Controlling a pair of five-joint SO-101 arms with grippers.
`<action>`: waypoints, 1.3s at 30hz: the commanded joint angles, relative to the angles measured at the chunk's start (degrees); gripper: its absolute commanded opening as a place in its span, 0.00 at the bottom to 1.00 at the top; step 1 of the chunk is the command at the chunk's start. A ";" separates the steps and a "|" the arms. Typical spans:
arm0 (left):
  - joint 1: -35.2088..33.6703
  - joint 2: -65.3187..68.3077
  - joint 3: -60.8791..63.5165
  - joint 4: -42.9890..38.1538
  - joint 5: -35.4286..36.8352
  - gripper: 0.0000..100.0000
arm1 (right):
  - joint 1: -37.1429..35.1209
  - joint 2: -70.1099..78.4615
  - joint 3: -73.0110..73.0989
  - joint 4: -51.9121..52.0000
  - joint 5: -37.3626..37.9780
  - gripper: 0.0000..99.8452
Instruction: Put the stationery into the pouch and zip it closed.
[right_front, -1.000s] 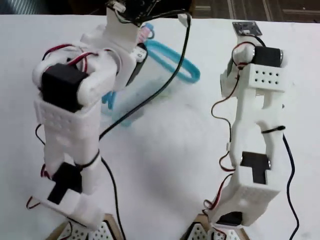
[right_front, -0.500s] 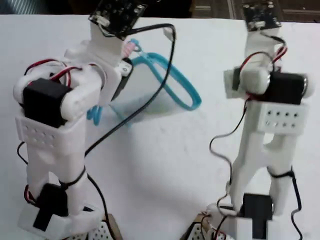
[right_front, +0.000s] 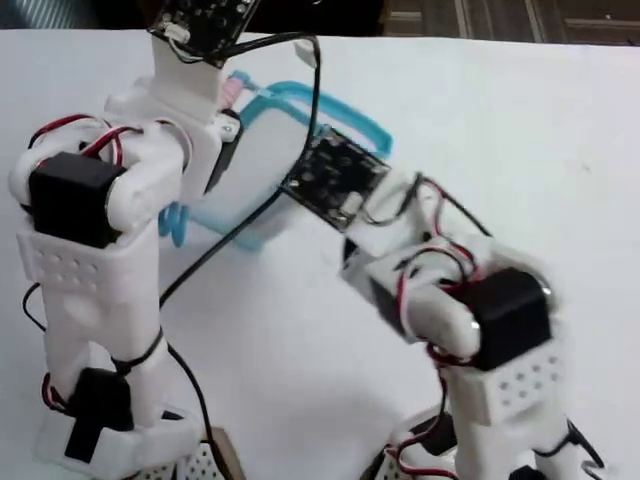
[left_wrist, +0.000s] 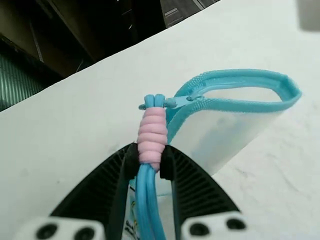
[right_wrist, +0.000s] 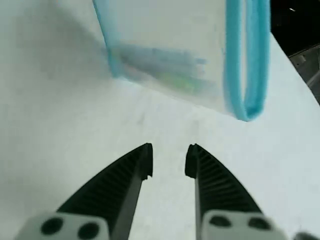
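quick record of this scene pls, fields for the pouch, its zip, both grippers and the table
pouch: clear with blue trim, on the table
zip: open, mouth gaping in a loop
pink pull: on a blue cord at one end of the zip
left gripper: shut on the pink pull
right gripper: open, holding nothing, over the table just short of the pouch
contents: blurred streaks behind the clear wall, cannot tell what
table: white

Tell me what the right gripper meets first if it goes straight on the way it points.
Most likely the pouch: the right gripper, open and empty, points at its clear side across a bare strip of table. Depth is unclear, so it might touch the table first.
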 joint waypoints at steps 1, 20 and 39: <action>-0.44 -3.87 -0.13 -0.35 0.79 0.02 | -3.30 2.59 -0.44 -0.31 -3.69 0.13; -0.44 -19.69 11.82 0.79 -1.93 0.02 | 7.43 15.08 -33.23 -2.51 -37.80 0.13; -7.82 -31.74 23.69 -3.16 -1.85 0.02 | -0.22 28.53 -32.53 1.45 -38.42 0.13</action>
